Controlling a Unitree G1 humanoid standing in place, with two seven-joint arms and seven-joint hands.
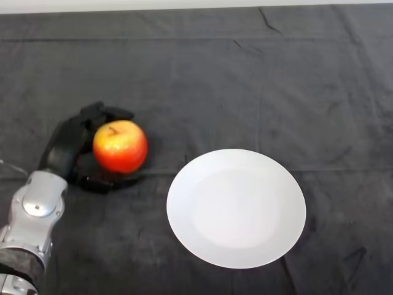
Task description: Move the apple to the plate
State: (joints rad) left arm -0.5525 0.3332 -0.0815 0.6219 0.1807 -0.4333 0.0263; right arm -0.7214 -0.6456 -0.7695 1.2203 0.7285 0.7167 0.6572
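Entering from the lower left corner, the silver-grey left arm (34,215) rises toward the middle left of the table, ending in the black left hand (64,147). Beside it, on the near right, a white plate (236,208) lies flat on the dark cloth (245,80); its near rim sits close to the bottom edge of the view, and nothing rests on it. Bare cloth separates the plate's left rim from the hand, a plain gap with nothing standing in it.

Just past the wrist, the hand's fingers (101,112) curl over the far side of the apple (120,146) while the thumb (107,182) wraps under its near side, so the hand is closed round the fruit. That red and yellow apple sits stem-up within this grasp, to the left of the plate and slightly farther back than the plate's centre, apart from the rim. Whether it touches the cloth or hangs just above it cannot be told.

Beyond the hand and plate, the cloth runs open and unbroken across the full width, creased in places, up to the table's far edge (196,6), where a pale strip shows along the top.
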